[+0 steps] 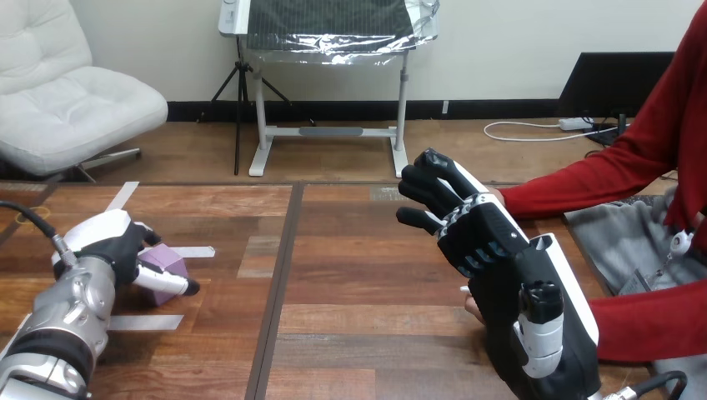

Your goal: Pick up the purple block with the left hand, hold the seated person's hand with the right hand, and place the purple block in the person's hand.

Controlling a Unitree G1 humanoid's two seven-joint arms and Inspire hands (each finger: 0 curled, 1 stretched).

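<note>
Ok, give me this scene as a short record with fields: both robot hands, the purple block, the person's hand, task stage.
left hand: at the view's left, fingers open around the purple block
purple block: low on the wooden table, not lifted
right hand: raised at the view's right, in front of the person's hand
person's hand: mostly hidden behind the right hand; contact cannot be told
task stage: block not yet grasped or handed over

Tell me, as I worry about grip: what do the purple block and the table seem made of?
The purple block looks like matte plastic or foam: flat facets, even colour, no gloss. The table looks like varnished wooden planks: grain, board seams, a soft sheen.
</note>
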